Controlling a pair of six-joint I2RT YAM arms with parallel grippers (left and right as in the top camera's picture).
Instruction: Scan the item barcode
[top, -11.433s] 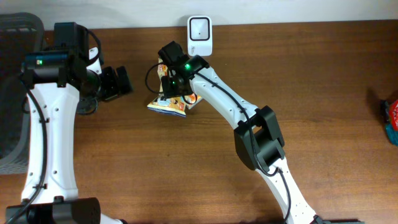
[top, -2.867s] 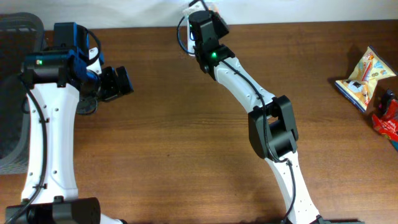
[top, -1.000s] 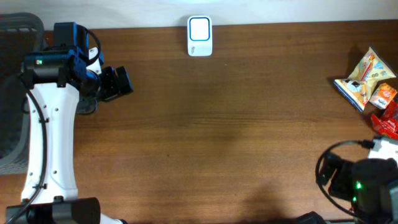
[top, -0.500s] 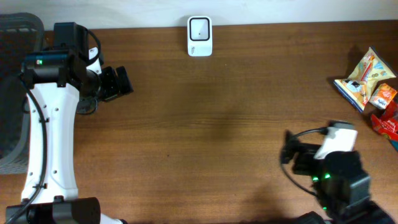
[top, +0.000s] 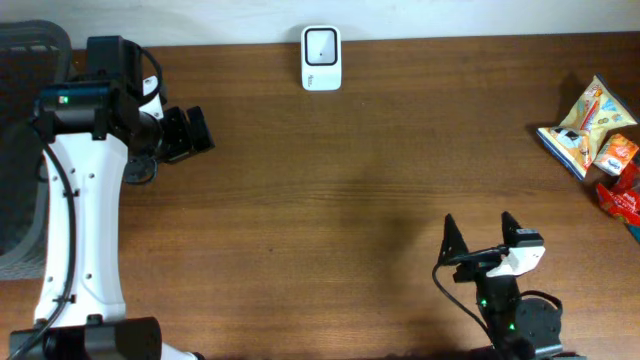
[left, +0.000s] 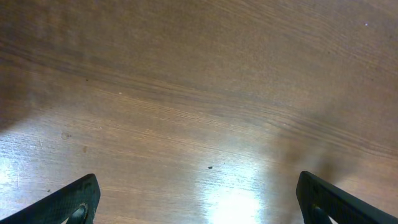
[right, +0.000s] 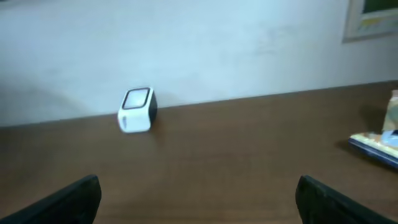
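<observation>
Overhead: left gripper (top: 195, 132) & right gripper (top: 477, 224) are hanging wide-open, empty; right has drawn back, bags already set down at right.

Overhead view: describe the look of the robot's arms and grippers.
The left arm has white links, black joints, black cables and a green light; the left gripper is black. The right gripper has black pointed fingers, a white block, a looped black cable and green lights.

Scanner (top: 321, 58) at back (snack packets (top: 585, 128) right)
</observation>
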